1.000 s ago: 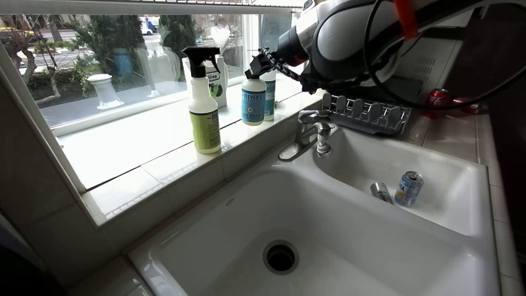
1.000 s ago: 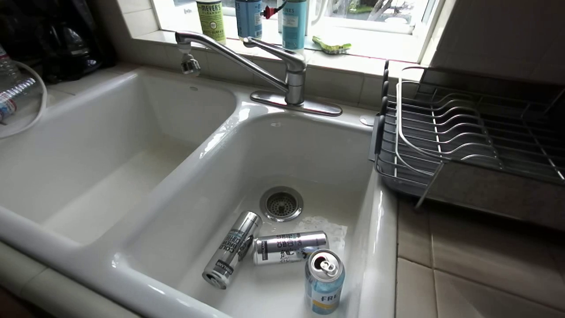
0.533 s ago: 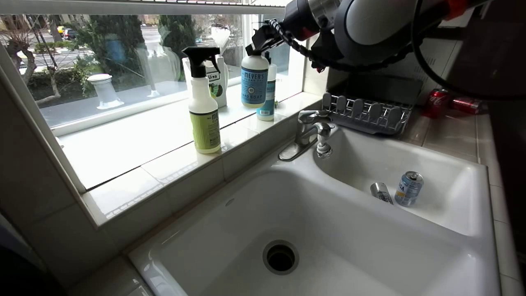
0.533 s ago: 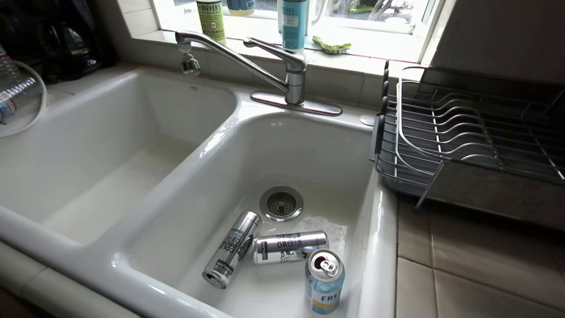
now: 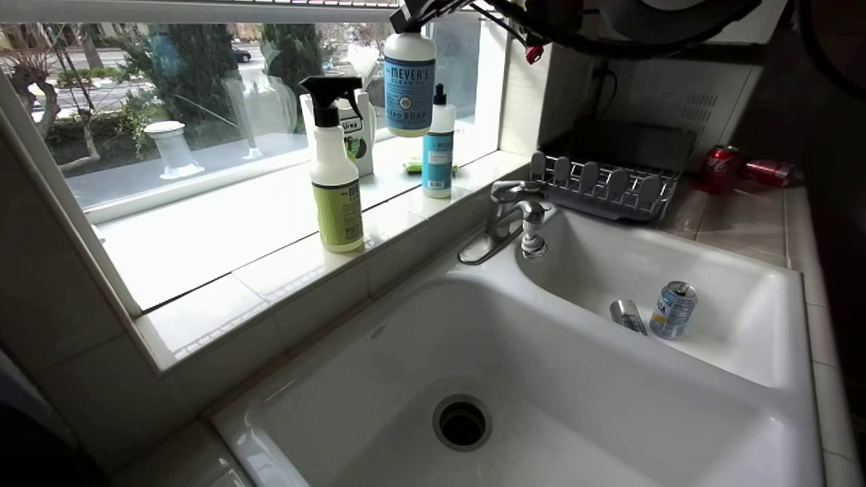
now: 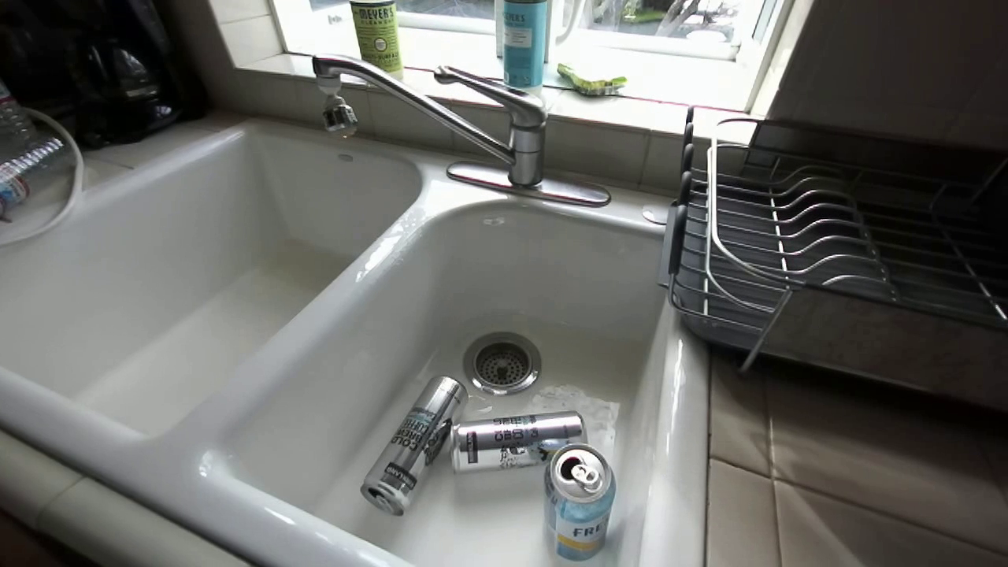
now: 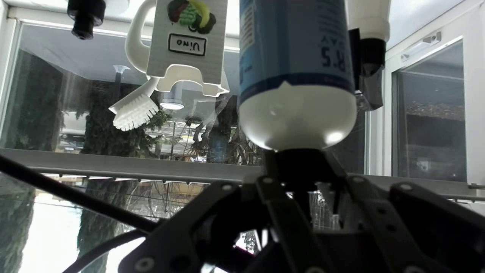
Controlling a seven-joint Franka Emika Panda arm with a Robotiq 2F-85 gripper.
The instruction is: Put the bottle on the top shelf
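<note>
- Across the top of the window (image 5: 223, 122), running from the left: pale crossbar (image 5: 203, 12) with a wire edge.
- Far left on the sill (image 5: 216, 308): tall yellow-green spray bottle (image 5: 336, 203), upright, black trigger.
- Behind it: white holder (image 7: 185, 62) marked "Vino", a white brush (image 7: 134, 113) showing past its rim in the wrist view.
- Blue bottle (image 5: 409, 84): close to upright in mid-air, clear of the sill — between the spray bottle and a slim teal bottle (image 5: 438, 162) in an exterior view.
- Pincer (image 7: 303, 163): closed on the blue bottle's dark top, exact contact lost among black parts. Crossbar runs behind it in the wrist view; gap in depth hard to judge.
- Teal bottle: standing on the sill, dark cap, lower than the blue one. Green packet (image 6: 591, 83) near it.
- Faucet (image 6: 526, 150) at the back of the sink (image 6: 307, 319). One basin holds an upright blue-and-silver can (image 6: 579, 512) and two silver cans (image 6: 413, 441) lying down.
- Farthest right: dish rack (image 5: 587, 179) on the tabletop (image 5: 737, 233); beyond it two red cans (image 5: 718, 169) — one upright, one on its side.
</note>
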